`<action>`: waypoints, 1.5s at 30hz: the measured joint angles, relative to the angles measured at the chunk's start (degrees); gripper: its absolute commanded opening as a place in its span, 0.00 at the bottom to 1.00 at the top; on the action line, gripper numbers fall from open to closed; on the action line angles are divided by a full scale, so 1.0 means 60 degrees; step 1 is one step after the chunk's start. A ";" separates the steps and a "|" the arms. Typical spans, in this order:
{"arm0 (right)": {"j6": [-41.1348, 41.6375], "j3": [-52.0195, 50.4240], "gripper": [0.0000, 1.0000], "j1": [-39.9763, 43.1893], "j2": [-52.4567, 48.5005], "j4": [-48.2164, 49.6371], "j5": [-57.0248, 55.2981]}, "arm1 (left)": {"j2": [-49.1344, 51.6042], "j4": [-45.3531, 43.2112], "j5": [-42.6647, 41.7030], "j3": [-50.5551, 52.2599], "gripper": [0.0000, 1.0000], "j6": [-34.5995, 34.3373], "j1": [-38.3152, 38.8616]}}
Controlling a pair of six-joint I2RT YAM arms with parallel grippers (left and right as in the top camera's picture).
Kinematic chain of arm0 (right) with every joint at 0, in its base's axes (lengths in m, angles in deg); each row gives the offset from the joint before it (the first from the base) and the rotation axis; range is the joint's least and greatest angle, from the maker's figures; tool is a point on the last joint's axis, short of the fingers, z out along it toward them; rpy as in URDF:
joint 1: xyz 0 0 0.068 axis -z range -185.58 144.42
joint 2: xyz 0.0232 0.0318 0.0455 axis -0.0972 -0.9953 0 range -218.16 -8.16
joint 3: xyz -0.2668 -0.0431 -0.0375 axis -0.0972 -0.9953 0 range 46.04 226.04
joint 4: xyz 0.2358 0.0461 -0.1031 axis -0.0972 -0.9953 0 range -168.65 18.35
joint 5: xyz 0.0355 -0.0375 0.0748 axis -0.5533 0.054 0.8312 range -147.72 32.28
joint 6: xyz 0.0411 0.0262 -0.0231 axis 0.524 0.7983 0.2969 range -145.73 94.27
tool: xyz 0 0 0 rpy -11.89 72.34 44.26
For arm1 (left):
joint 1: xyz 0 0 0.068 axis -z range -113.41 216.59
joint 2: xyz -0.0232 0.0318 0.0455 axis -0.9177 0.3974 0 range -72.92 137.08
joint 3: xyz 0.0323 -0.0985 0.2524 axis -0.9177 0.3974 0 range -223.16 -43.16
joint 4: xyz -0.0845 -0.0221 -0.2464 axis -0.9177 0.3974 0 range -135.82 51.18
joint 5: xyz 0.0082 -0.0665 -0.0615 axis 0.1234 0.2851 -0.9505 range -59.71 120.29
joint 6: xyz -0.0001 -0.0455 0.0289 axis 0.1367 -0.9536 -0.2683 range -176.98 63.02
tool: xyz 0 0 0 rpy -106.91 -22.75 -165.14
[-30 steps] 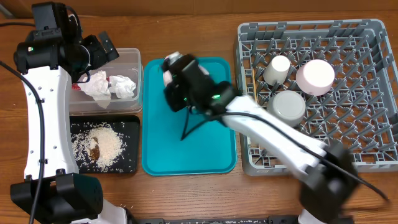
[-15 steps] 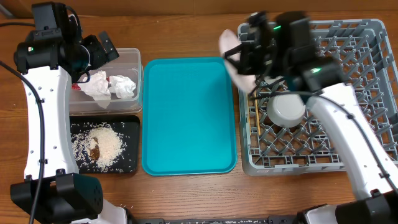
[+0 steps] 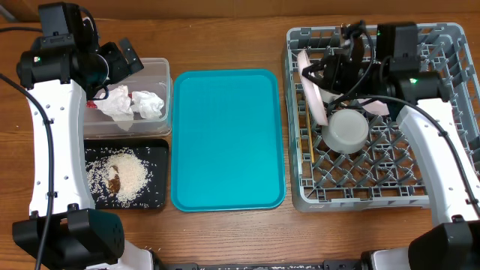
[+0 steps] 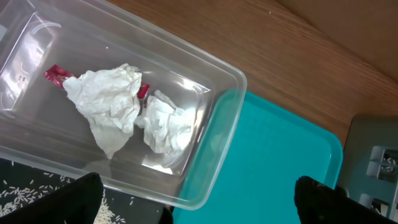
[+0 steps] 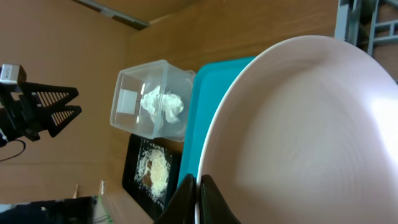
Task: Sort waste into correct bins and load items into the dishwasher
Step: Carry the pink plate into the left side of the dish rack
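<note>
Overhead view: the teal tray [image 3: 229, 139] lies on the wooden tabletop [image 3: 225, 37]. Just left of it sits the clear tub [image 3: 161, 71], holding two crumpled napkins [image 3: 133, 103]. The left fingers [image 3: 132, 57] hang spread wide above that tub's far edge. Also left of the teal tray, nearer the camera's bottom edge, the black tray [image 3: 154, 154] carries rice [image 3: 129, 174] and a brown scrap [image 3: 115, 182]. Right of the teal tray stands the grey rack [image 3: 442, 150]. The right fingers [image 3: 334, 71] pinch the pink plate [image 3: 309, 88], which stands on edge in the rack's side nearest the teal tray. A grey-white bowl [image 3: 346, 129] sits upside down just beside it, and chopsticks [image 3: 308, 142] lie along the rack's near wall.

Left wrist view: both dark fingertips [image 4: 81, 199] stand far apart, nothing between them. Napkins and a red wrapper [image 4: 57, 74] lie in the tub, whose wall touches the teal tray.

Right wrist view: the right fingers are pressed together on the plate's rim. Beyond the teal tray the tub and the black tray show.
</note>
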 measured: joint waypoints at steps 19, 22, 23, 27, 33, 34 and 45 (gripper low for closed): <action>0.2422 -0.0186 0.04 0.0004 0.0000 0.1195 -0.0095 | 0.0000 0.0000 0.0000 0.0000 1.00 0.0000 0.0000; 0.2565 -0.0266 0.04 0.0000 0.0000 0.1198 -0.0237 | 0.0000 -0.0004 0.0000 0.0000 1.00 0.0000 0.0000; 0.2616 -0.0306 0.04 0.0000 0.0000 0.1231 -0.0262 | 0.0000 -0.0004 0.0004 0.0000 1.00 0.0000 0.0000; 0.2732 -0.0517 0.04 -0.0025 0.0000 0.1610 -0.0299 | 0.0000 -0.0004 0.0000 0.0000 1.00 0.0000 0.0000; 0.3049 -0.1053 0.04 -0.0062 0.0040 0.2503 -0.0135 | 0.0000 0.0000 0.0004 0.0000 1.00 0.0000 0.0000; 0.3107 -0.1122 0.04 -0.0069 0.0069 0.2612 -0.0120 | 0.0000 0.0000 0.0000 0.0000 1.00 0.0000 0.0000; 0.3712 -0.1625 0.04 -0.0025 0.0044 0.3038 -0.0630 | 0.0000 0.0000 0.0004 0.0000 1.00 0.0000 0.0000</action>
